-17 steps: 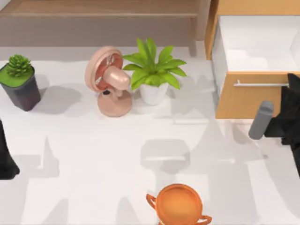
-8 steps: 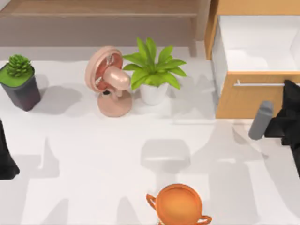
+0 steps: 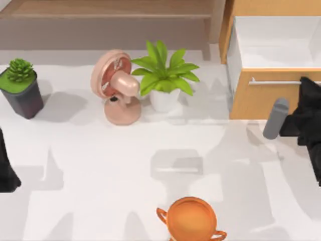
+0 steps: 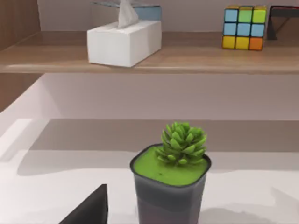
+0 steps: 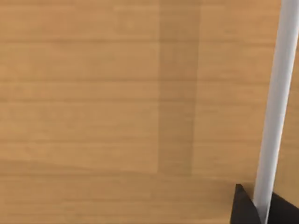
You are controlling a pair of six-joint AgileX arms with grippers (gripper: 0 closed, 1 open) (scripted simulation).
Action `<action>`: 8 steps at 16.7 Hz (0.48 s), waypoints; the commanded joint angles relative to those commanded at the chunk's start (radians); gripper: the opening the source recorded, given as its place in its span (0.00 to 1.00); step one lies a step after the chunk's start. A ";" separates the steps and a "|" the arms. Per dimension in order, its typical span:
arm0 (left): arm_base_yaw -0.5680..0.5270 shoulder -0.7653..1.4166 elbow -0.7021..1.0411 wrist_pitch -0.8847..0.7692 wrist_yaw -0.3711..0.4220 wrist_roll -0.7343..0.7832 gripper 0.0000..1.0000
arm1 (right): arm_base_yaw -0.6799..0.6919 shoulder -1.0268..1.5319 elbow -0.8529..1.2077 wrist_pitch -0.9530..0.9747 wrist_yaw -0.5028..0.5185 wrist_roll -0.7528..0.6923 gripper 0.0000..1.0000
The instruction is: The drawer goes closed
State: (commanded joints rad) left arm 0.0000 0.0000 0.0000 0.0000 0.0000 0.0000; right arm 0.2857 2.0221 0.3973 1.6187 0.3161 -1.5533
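The drawer (image 3: 258,100) stands partly open at the table's back right, its white inside (image 3: 273,42) showing behind the orange-brown front panel. A thin silver handle (image 3: 273,81) runs across the panel. My right gripper (image 3: 306,86) is against the panel at the handle's right end. In the right wrist view the panel (image 5: 117,102) is very close, and the gripper (image 5: 262,207) holds the handle bar (image 5: 275,102) between its two black fingertips (image 5: 243,205). My left gripper (image 3: 6,168) is parked at the table's left edge.
A pink fan (image 3: 116,88) and a leafy plant in a white pot (image 3: 164,80) stand at the back middle. A succulent in a dark pot (image 3: 21,88) sits at the left, an orange trophy cup (image 3: 191,218) at the front. A shelf (image 4: 149,58) holds a tissue box and a colour cube.
The drawer's front panel has slid toward the back, leaving less white inside showing. My right gripper has moved back with it. The left arm has not moved.
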 joint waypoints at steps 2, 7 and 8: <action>0.000 0.000 0.000 0.000 0.000 0.000 1.00 | -0.019 0.021 0.063 -0.045 -0.017 0.000 0.00; 0.000 0.000 0.000 0.000 0.000 0.000 1.00 | -0.046 0.051 0.159 -0.112 -0.044 0.000 0.00; 0.000 0.000 0.000 0.000 0.000 0.000 1.00 | -0.046 0.051 0.159 -0.112 -0.044 0.000 0.00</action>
State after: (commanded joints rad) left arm 0.0000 0.0000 0.0000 0.0000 0.0000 0.0000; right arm 0.2394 2.0729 0.5567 1.5064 0.2719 -1.5535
